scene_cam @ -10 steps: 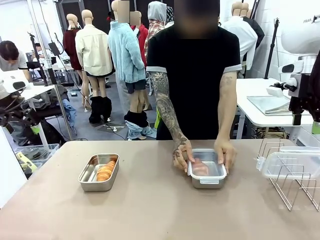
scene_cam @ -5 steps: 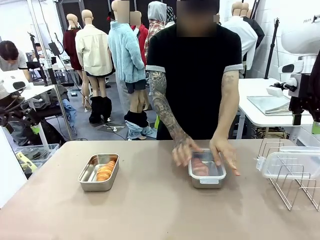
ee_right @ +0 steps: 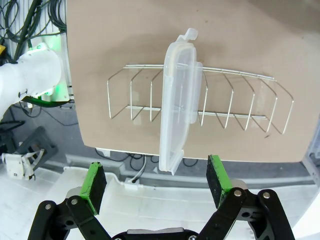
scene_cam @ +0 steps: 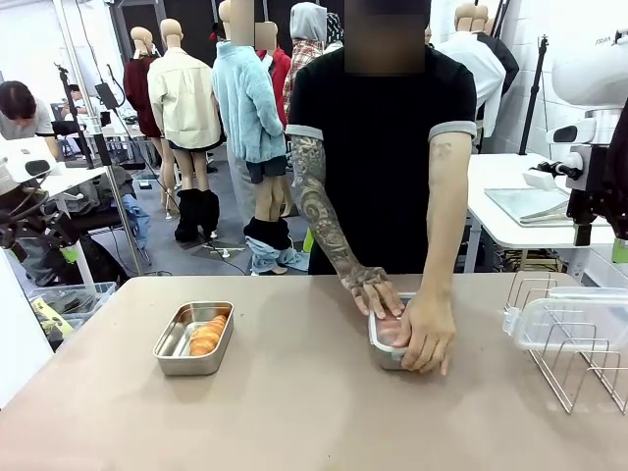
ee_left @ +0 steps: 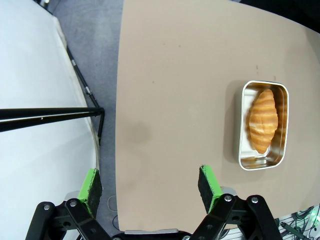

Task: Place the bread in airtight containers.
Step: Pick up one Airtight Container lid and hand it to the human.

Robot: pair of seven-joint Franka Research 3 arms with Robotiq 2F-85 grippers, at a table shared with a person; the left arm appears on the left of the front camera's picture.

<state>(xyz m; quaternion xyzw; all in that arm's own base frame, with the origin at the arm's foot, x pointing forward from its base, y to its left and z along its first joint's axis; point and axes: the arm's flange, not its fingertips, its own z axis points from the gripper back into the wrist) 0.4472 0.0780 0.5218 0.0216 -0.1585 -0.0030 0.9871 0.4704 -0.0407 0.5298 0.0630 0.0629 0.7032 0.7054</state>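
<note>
Person's hands [scene_cam: 425,334] cover one tin [scene_cam: 377,345].
Left gripper [ee_left: 150,184] spread, empty; croissant [ee_left: 263,125] in open tin [ee_left: 243,145] ahead-right. Right gripper [ee_right: 156,181] spread; clear lid [ee_right: 177,107] dead ahead.

On the table [scene_cam: 294,412], 1 tin [scene_cam: 186,365] holding 1 croissant [scene_cam: 207,335] sits at 9 o'clock. A second tin [scene_cam: 379,351] lies just right of centre, under a person's 2 hands [scene_cam: 427,334]. At 3 o'clock, a wire rack [scene_cam: 564,373] carries 1 lid [scene_cam: 574,322].
</note>
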